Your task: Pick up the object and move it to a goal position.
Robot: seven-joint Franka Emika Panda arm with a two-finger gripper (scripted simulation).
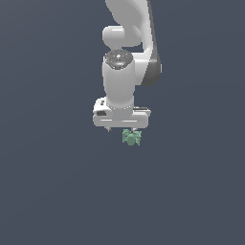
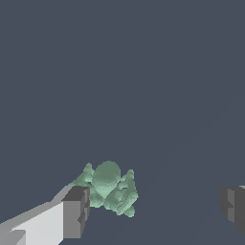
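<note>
Ample room around object (image 2: 111,188), seemingly.

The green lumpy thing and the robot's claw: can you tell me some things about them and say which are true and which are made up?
1. The green lumpy thing has little leg-like bumps. True.
2. The gripper is shut tight on it. False: the wrist view shows the fingers standing far apart, open.
3. The thing is bright red. False: it is pale green.
4. It sits closer to one finger than the other. True.
5. The arm is white. True.
</note>
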